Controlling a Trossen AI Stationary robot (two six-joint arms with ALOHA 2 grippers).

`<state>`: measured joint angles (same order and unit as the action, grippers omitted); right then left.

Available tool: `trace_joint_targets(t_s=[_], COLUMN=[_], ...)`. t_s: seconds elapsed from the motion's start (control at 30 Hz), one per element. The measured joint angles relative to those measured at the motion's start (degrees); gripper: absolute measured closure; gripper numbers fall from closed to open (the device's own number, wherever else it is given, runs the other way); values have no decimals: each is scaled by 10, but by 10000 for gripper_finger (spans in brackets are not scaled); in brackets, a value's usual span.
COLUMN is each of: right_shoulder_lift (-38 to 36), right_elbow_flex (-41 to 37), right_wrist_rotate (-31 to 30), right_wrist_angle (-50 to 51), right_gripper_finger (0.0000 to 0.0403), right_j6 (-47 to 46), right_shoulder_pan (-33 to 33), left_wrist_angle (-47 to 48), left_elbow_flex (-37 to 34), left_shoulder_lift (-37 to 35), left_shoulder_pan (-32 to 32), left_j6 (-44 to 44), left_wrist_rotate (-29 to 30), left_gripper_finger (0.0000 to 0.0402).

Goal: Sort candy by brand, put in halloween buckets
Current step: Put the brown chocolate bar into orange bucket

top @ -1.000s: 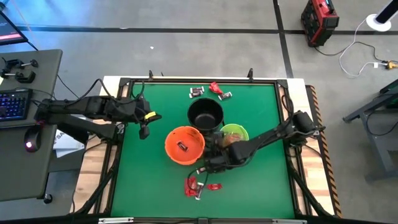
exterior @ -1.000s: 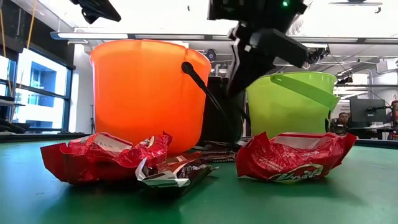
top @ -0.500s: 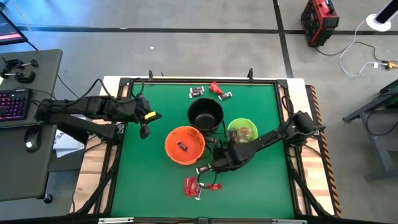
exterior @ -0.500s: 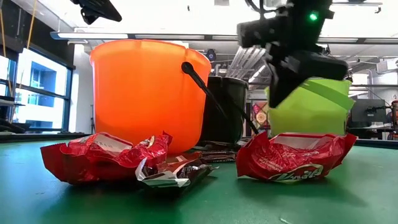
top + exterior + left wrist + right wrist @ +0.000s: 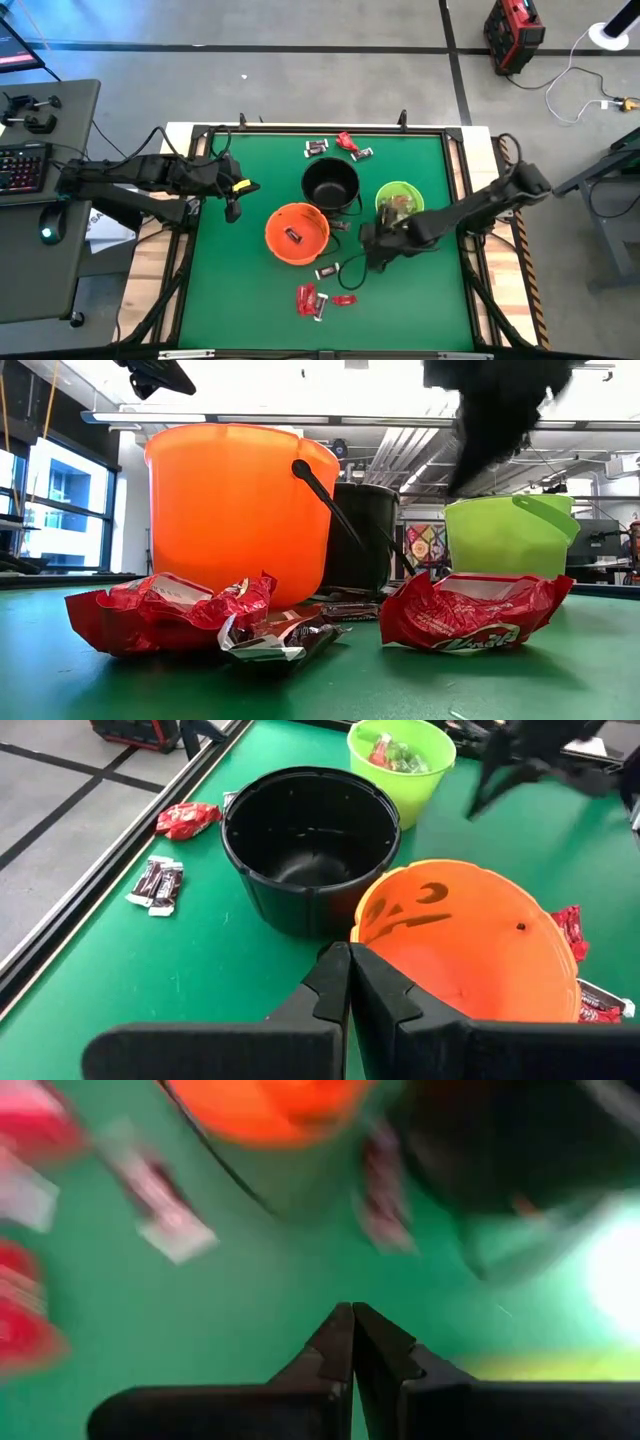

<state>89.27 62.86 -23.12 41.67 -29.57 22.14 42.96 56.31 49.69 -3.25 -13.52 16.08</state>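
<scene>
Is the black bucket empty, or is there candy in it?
Empty: the left wrist view shows the black bucket's bare bottom.

Right gripper (image 5: 368, 258), dark 2-finger, fingers pressed together, arm stretched low toward table centre. Left gripper (image 5: 232, 212) likewise closed, arm waiting at left edge.

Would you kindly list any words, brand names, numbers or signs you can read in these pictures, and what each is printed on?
None can be read for certain.
Red wrapper, low view: white lettering along its lower edge, too crumpled to read.
Dark wrapper: print too small.
Orange bucket: a black pumpkin-face marking shows through, no words.
</scene>
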Motion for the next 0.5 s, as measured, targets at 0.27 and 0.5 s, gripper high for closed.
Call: trace_joint_targets(t_s=[0.27, 0.5], right_shoulder_lift=[7, 69], right_elbow_flex=[-60, -66], right_wrist_rotate=[64, 68], right_wrist_angle=[-256, -265], right_gripper_finger=[382, 260], right_j6=[-51, 2], right_shoulder_pan=[-29, -63], left_wrist_angle=[-4, -4], left_elbow_flex=[0, 0], left_shoulder_lift=[0, 0], left_shoulder_pan=[0, 0], left_j6=[-14, -14], left_wrist_rotate=[1, 2], left_gripper_finger=[401, 402])
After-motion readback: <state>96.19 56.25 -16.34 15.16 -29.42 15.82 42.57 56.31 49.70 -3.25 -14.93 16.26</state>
